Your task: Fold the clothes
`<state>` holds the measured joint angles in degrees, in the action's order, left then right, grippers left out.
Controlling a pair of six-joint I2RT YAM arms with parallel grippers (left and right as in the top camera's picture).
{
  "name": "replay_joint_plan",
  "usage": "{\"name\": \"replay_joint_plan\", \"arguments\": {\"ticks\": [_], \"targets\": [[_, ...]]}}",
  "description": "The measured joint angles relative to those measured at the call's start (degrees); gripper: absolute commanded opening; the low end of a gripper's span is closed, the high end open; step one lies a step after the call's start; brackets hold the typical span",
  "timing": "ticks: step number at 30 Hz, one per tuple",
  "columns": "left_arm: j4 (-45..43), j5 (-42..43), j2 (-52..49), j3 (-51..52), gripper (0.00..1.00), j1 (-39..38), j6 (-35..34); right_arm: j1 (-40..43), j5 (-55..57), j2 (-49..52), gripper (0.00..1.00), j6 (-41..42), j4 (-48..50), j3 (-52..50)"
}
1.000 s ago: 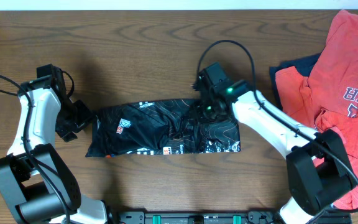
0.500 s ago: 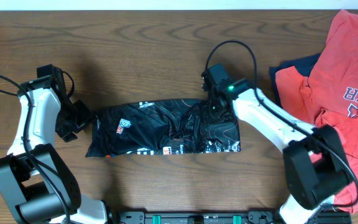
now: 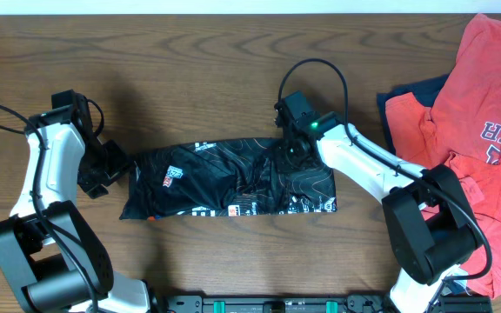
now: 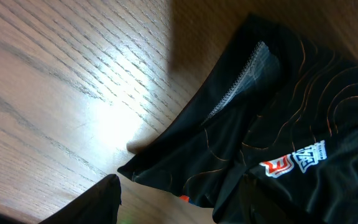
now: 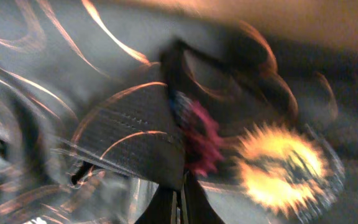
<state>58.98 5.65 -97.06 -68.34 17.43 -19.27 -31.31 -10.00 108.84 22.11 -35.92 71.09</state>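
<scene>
The clothes, a black jersey (image 3: 224, 178) with orange swirl lines, lie folded into a long strip across the middle of the table. My right gripper (image 3: 287, 152) presses down on its upper edge right of centre. In the right wrist view the fingertips (image 5: 180, 202) are shut together on a raised fold of the jersey (image 5: 104, 124). My left gripper (image 3: 116, 169) hovers open at the strip's left end. In the left wrist view one finger (image 4: 98, 202) is over bare wood, beside the jersey's corner (image 4: 278, 124).
A heap of red T-shirts (image 3: 477, 130) with white lettering lies at the right edge, over a navy garment (image 3: 411, 96). The brown wooden table (image 3: 190, 61) runs behind and in front of the strip.
My right gripper has gone from open to shut on a fold of the jersey and moved slightly down. The left arm has not moved.
</scene>
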Motion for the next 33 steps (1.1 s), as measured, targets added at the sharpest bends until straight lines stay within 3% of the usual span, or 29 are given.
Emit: {"name": "replay_joint_plan", "arguments": {"ticks": [2,4,5,8,13,22,33], "targets": [[0.02,0.0,0.0,0.0,0.63,0.0,0.02,0.0,-3.85,0.0,0.07,-0.48,5.77,0.0],[0.0,0.0,0.0,0.0,0.63,0.02,0.02,0.0,-9.11,0.02,0.44,-0.87,11.65,0.04],[0.04,-0.02,0.0,0.0,0.63,0.02,0.02,0.0,-11.69,0.02,0.5,-1.29,14.12,0.07],[0.31,0.0,0.0,0.0,0.63,0.0,0.02,0.0,-17.62,0.02,0.49,-1.86,16.46,0.15],[0.59,0.0,0.0,0.0,0.63,0.0,0.0,0.07,-19.54,0.02,0.44,-2.16,9.11,0.15],[0.61,0.0,0.04,0.0,0.63,0.0,0.02,0.11,-5.49,0.02,0.46,-2.21,-9.4,0.09],[0.63,0.0,0.07,0.0,0.63,0.0,0.02,0.11,3.45,0.02,0.44,-1.7,-11.17,0.09]]}}
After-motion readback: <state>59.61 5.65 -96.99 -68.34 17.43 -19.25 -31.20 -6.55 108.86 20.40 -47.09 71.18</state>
